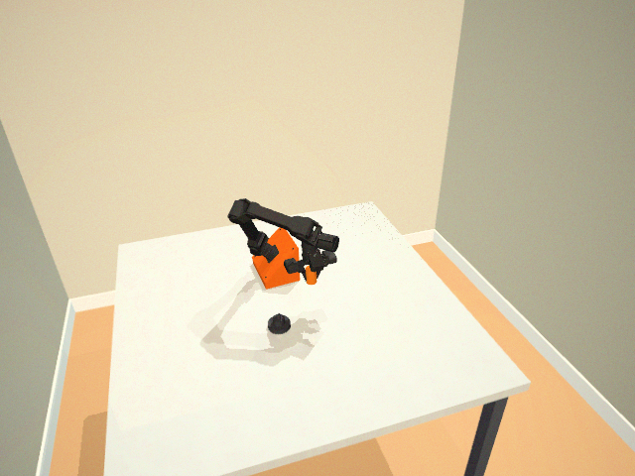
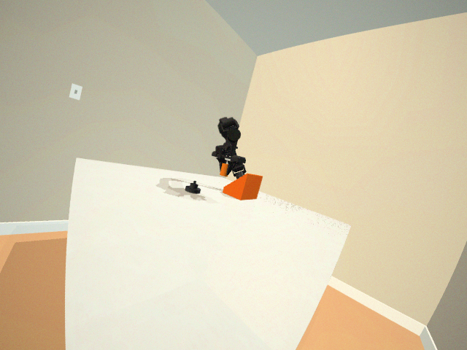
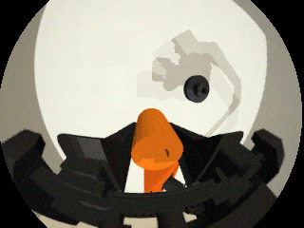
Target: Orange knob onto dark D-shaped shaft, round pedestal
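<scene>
The orange knob (image 1: 311, 277) (image 2: 224, 170) (image 3: 154, 142) is held in the air, clear of the table. My gripper (image 1: 311, 271) (image 2: 225, 166) (image 3: 151, 125) is shut on it, one finger on each side. In the wrist view, the knob's near end shows a small dark mark; its hole is hidden. The round dark pedestal (image 1: 278, 326) (image 2: 191, 189) (image 3: 191, 96) stands on the table with its short shaft (image 1: 279, 316) (image 2: 194, 182) (image 3: 202, 89) pointing up and bare. In the wrist view it is ahead and to the right of the knob. The shaft's flat side cannot be made out.
The white table (image 1: 358, 358) (image 2: 169, 263) (image 3: 95, 62) carries the arm's orange wedge-shaped base (image 1: 279, 269) (image 2: 250, 188) (image 3: 154, 178), close behind the held knob. The arm's shadow falls around the pedestal. The table's edges show in the top and exterior views.
</scene>
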Motion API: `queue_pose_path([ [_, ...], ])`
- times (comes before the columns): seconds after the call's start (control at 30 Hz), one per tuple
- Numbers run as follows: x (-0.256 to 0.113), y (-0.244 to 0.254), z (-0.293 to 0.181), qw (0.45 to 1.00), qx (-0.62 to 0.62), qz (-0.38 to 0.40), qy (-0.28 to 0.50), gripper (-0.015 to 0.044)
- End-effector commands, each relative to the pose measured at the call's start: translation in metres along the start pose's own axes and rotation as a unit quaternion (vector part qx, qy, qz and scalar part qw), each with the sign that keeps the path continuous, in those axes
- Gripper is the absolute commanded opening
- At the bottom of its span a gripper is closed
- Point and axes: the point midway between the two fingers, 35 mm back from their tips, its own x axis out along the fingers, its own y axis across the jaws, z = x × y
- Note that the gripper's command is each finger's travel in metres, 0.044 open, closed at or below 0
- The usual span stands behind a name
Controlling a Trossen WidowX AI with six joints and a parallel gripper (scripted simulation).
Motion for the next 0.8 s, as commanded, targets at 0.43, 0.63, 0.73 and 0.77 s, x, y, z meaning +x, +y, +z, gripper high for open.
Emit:
queue_pose_path([
  [0.43,0.012,-0.045,0.026,1.000,-0.003,0.004,-0.006,0.0000],
  [0.63,0.017,-0.061,0.033,1.000,-0.003,0.003,-0.007,0.0000],
  [0.73,0.019,-0.070,0.036,1.000,-0.004,0.003,-0.007,0.0000],
  [0.77,0.020,-0.073,0.037,1.000,-0.003,0.002,-0.007,0.0000],
])
